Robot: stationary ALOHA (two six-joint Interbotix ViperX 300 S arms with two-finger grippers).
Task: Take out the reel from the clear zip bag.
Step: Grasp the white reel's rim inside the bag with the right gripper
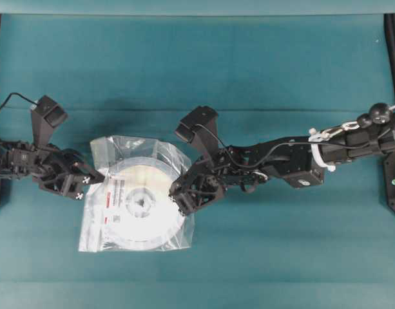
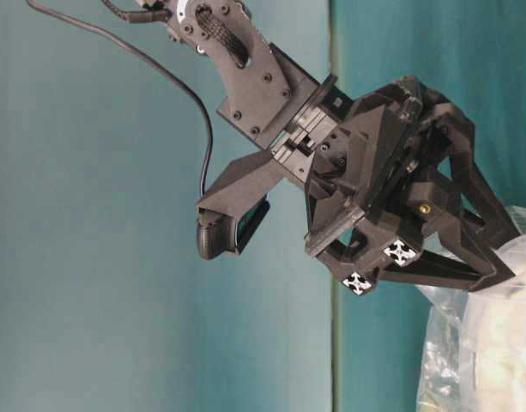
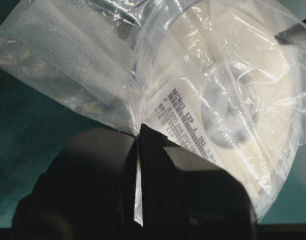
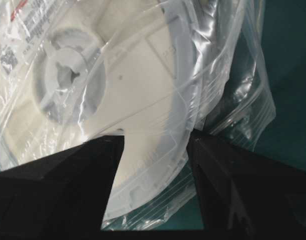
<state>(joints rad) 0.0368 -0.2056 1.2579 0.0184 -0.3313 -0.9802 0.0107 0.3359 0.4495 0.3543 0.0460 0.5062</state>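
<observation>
Pinching the left edge of the clear zip bag (image 1: 136, 193), the left gripper (image 1: 96, 176) is clamped on its film. Inside that bag lies the reel (image 1: 144, 203). At the bag's right edge, the right gripper (image 1: 182, 199) stands apart, straddling the reel's rim. Bare teal table (image 1: 281, 244) surrounds the bag.

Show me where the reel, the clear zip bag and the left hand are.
reel (image 1: 145, 203): overhead view, on its flat white face.
clear zip bag (image 1: 116, 147): overhead view, on its crinkled upper part.
left hand (image 1: 99, 176): overhead view, at its fingertips.
</observation>
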